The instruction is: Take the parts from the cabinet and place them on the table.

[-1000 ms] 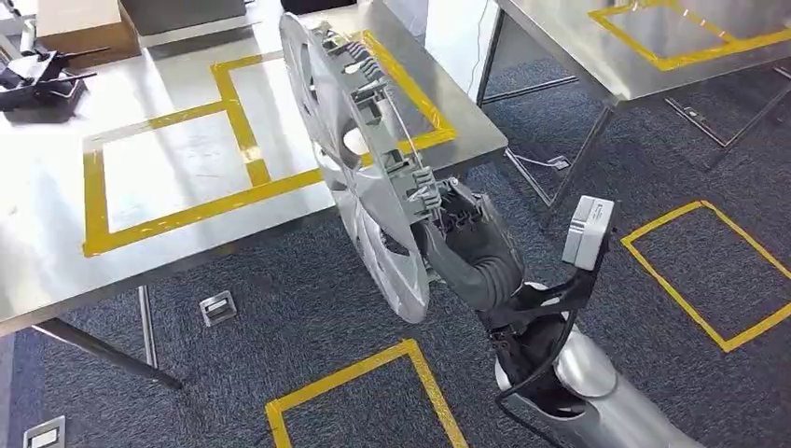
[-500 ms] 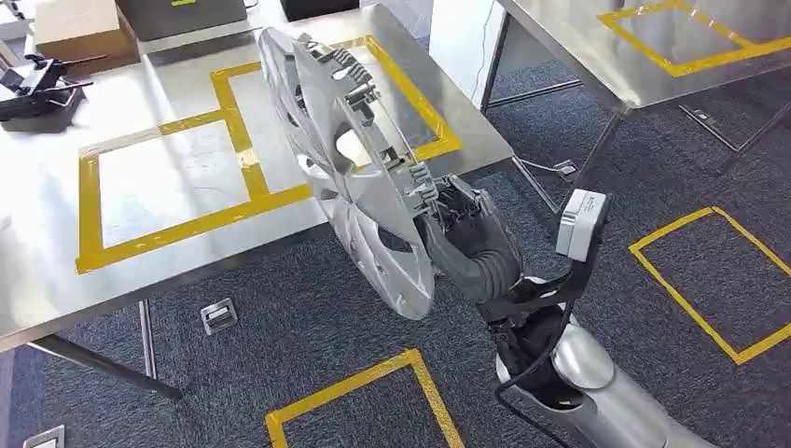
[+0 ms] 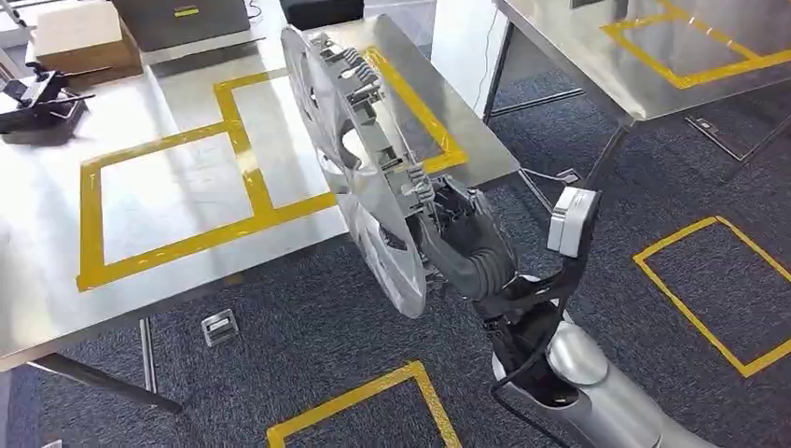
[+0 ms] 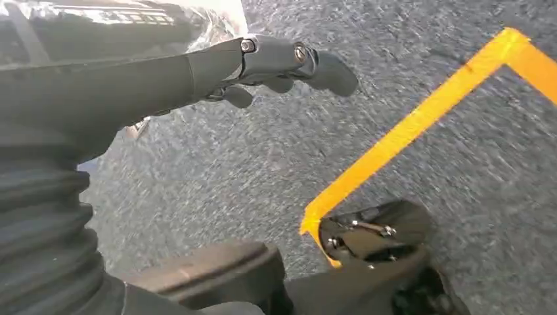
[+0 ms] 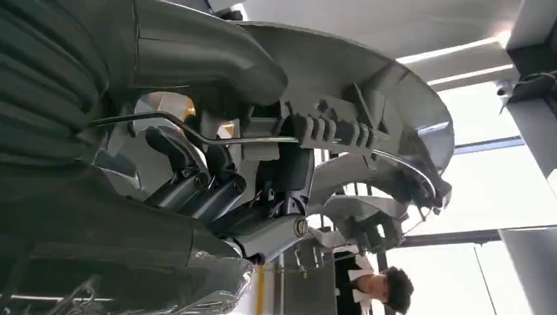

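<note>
Carrying the hubcap on edge, the right hand grasps its ribbed back in the head view — out of the cabinet, but hanging over the near edge of the table at about twelve o'clock, not yet set down. Left wrist view: the left hand hangs released over carpet. Right wrist view: fingers clench the hubcap's ribbed back — placing remains.

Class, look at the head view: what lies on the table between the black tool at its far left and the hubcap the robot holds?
Yellow tape rectangles on bare steel table, between the black tool and the hubcap held by the right hand.
</note>
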You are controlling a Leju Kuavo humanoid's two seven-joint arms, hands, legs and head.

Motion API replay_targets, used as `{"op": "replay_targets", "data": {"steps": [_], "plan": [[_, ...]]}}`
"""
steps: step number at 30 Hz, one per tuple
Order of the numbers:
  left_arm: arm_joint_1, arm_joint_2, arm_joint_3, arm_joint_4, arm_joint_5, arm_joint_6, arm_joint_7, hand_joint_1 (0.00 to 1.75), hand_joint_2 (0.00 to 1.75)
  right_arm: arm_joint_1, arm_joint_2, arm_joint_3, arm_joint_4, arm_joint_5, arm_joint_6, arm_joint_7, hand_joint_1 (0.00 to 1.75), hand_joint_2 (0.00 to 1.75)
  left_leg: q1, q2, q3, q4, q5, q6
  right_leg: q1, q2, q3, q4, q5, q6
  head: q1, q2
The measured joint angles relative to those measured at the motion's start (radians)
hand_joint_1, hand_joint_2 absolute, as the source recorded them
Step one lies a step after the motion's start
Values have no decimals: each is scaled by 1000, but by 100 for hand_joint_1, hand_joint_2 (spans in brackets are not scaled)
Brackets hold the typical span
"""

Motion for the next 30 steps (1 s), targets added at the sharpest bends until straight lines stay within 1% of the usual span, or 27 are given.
{"op": "replay_targets", "data": {"steps": [1, 2, 3, 4, 5, 6, 7, 8, 10, 11, 12, 13, 14, 15, 16, 17, 18, 20, 21, 22, 23, 24, 25, 26, 27, 28, 30], "plan": [[0, 0, -1, 0, 0, 0, 0, 0, 175, 0, 0, 0, 1, 0, 0, 0, 175, 175, 9, 0, 8, -6, 2, 9, -1, -2, -7, 16, -10, 7, 1, 0], [-1, 0, -2, 0, 0, 0, 0, 0, 175, 0, 0, 0, 2, 0, 0, 0, 175, 175, 8, 1, 10, -7, -2, 15, 1, -3, -24, 49, -23, 11, 5, 0], [-2, 0, -3, 0, 0, 0, 0, 0, 175, 0, 0, -1, 2, 0, 0, 0, 175, 175, 8, 1, 14, -7, -5, 21, -1, -2, -58, 113, -52, 12, 7, 0], [-3, 0, -3, 0, 0, 0, 0, 0, 175, 1, 0, -1, 2, 0, 0, 0, 175, 175, 7, 1, 17, -7, -8, 24, -2, -2, -102, 188, -81, 13, 10, 0], [-3, 0, -3, 0, 0, 0, 0, 0, 175, 3, 0, 0, 3, 0, 0, 0, 175, 175, 6, 1, 20, -6, -12, 25, -2, -2, -147, 261, -103, 14, 11, 0], [-3, 0, -4, 0, 0, 0, 0, 0, 175, 4, 0, 0, 5, 0, 0, 0, 175, 175, 6, 1, 25, -6, -17, 26, -2, -2, -183, 311, -104, 14, 11, 0], [-2, 1, -4, 0, 0, 0, 0, 0, 175, 5, 0, 1, 8, 0, 0, 0, 175, 175, 6, 0, 33, -6, -23, 25, -2, -2, -195, 311, -80, 12, 11, 0], [-1, 1, -5, 0, 0, 0, 0, 0, 175, 5, 0, 2, 10, 0, 0, 0, 175, 175, 6, -2, 43, -6, -30, 24, -2, -2, -185, 268, -34, 10, 12, 0], [-1, 0, -5, -1, 0, -1, 0, 0, 175, 5, 0, 2, 12, 0, 0, 0, 175, 175, 6, -5, 67, -6, -46, 18, -1, -2, -125, 103, 78, 1, 13, 0], [-1, 0, -5, -1, 0, -1, 0, 0, 175, 6, 0, 2, 14, 0, 0, -1, 175, 175, 7, -5, 70, -7, -54, 12, 1, -1, -105, 60, 89, -1, 13, 0], [-4, 0, -5, -1, 0, -1, 0, 0, 175, 3, 0, 2, 15, 0, 0, -1, 175, 175, 2, -5, 68, -3, -58, 4, 6, 0, -101, 46, 85, -2, 11, 0], [-5, 0, -5, -1, 0, -1, 0, 0, 175, 2, 2, 3, 16, 0, 0, -2, 175, 175, 3, -5, 64, -5, -58, 0, 6, 0, -93, 27, 63, -9, 12, 0], [-4, 0, -5, -1, 0, -4, 0, 0, 175, 3, 2, 3, 16, 0, -1, -3, 175, 175, 4, -4, 66, -10, -59, -5, 7, 2, -94, 30, 62, -12, 10, 0], [-3, 0, -6, -1, -1, -5, 0, 0, 175, 3, 2, 3, 19, 3, -3, -3, 175, 175, 5, -4, 71, -16, -60, -11, 8, 3, -93, 28, 59, -18, 12, 0], [-4, 0, -6, -1, -1, -6, 0, 0, 175, 3, 3, 4, 19, 7, -5, -3, 175, 175, 5, -3, 75, -15, -68, -19, 2, 2, -84, 18, 60, -24, 11, 0], [-4, 0, -6, -1, -2, -6, 0, 0, 175, 2, 4, 5, 21, 11, -6, -1, 175, 175, 5, -1, 73, 2, -77, -22, 0, 1, -74, 11, 58, -28, 11, 0], [-6, 0, -6, -1, -2, -6, 0, 0, 175, -1, 5, 6, 22, 14, -8, 0, 175, 175, 5, 0, 48, 51, -100, -25, 0, -2, -68, 9, 54, -34, 9, 0], [-5, 0, -6, -1, -2, -6, 0, 0, 175, -3, 8, 8, 25, 19, -9, 4, 175, 175, 5, 0, -42, 211, -155, -31, 1, -4, -58, 9, 46, -41, 9, 0], [-3, 0, -6, -1, -2, -6, 0, 0, 175, -4, 10, 8, 29, 21, -9, 6, 175, 175, 5, 1, -82, 268, -162, -34, 1, -4, -53, 10, 41, -41, 9, 0], [-2, 0, -7, -1, -2, -6, 0, 0, 175, -5, 11, 9, 31, 25, -11, 9, 175, 175, 5, 1, -101, 281, -149, -35, 1, -3, -48, 10, 37, -41, 8, 0], [-1, 0, -7, -1, -2, -6, 0, 0, 175, -5, 11, 10, 34, 28, -13, 13, 175, 175, 5, 1, -99, 252, -108, -35, 1, -2, -37, 10, 29, -39, 9, 0], [-2, 0, -7, -1, -2, -6, 0, 0, 175, -5, 12, 10, 36, 29, -15, 14, 175, 175, 5, 1, -77, 186, -52, -33, 1, -1, -26, 10, 22, -38, 9, 0], [-2, 0, -8, -1, -2, -6, 0, 0, 175, -8, 14, 11, 38, 30, -15, 15, 175, 175, 5, 1, -43, 96, 7, -30, 0, -1, -13, 10, 14, -35, 9, 0], [-2, 0, -8, -1, -2, -6, 0, 0, 175, -11, 15, 13, 39, 31, -15, 15, 175, 175, 5, 1, -20, 32, 34, -26, 0, -1, -3, 10, 6, -31, 8, 0], [-4, 0, -8, -1, -2, -6, 0, 0, 175, -18, 16, 15, 41, 32, -15, 15, 175, 175, -2, 1, -12, 33, 22, -23, 7, 0, -1, 11, 2, -25, 10, 0], [-6, 0, -9, -1, -2, -6, 0, 0, 175, -24, 18, 18, 43, 32, -15, 16, 175, 175, -3, 1, 3, 3, 6, -15, 4, 2, -5, 12, 0, -19, 7, 0], [-3, 0, -11, -1, -1, -6, 0, 0, 175, -27, 20, 19, 44, 33, -16, 17, 175, 175, -6, -1, 1, 3, -1, -5, 2, 0, -4, 4, 0, -9, 8, 0]]}}
